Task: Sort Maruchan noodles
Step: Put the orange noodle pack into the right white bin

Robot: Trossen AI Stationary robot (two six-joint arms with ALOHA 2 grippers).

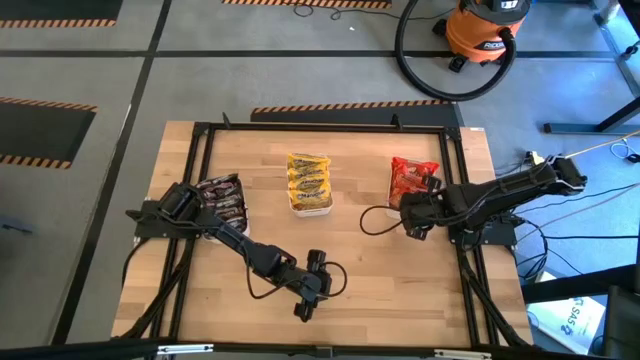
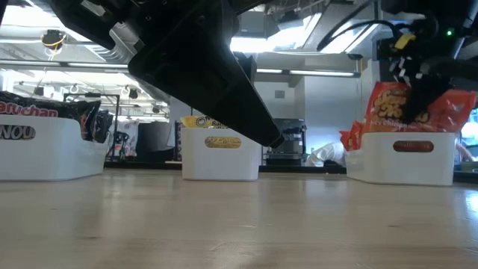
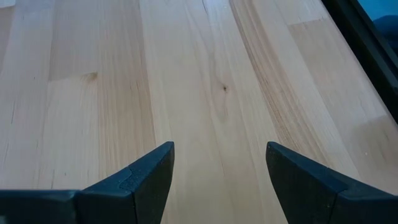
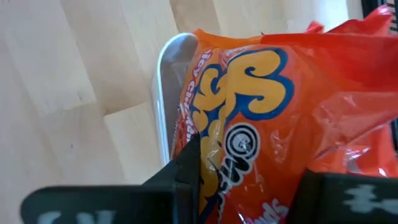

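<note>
Three white trays stand in a row across the table. The left tray (image 1: 222, 200) holds dark Maruchan noodles, the middle tray (image 1: 310, 208) holds yellow ones (image 1: 309, 176), and the right tray (image 2: 403, 158) holds red-orange ones (image 1: 410, 176). My right gripper (image 4: 249, 193) is over the near end of the right tray, shut on a red-orange packet (image 4: 261, 93). My left gripper (image 3: 221, 180) hangs open over bare wood near the table's front edge (image 1: 305, 305), with nothing between its fingers. My right gripper pinches the red-orange packet's printed face and back (image 4: 245, 180) between its two fingers. The fingers come steeply from above. The packet stands upright over the right tray's rim (image 4: 163, 81), its lower part behind the tray wall (image 2: 403, 112). Whether it rests inside I cannot tell.
Bare wooden tabletop (image 1: 400, 290) lies in front of the trays. A black frame (image 1: 320, 127) runs around the table. My left arm (image 2: 194, 67) crosses the low view close to the camera. An orange vacuum (image 1: 485, 30) and its hose lie on the floor beyond.
</note>
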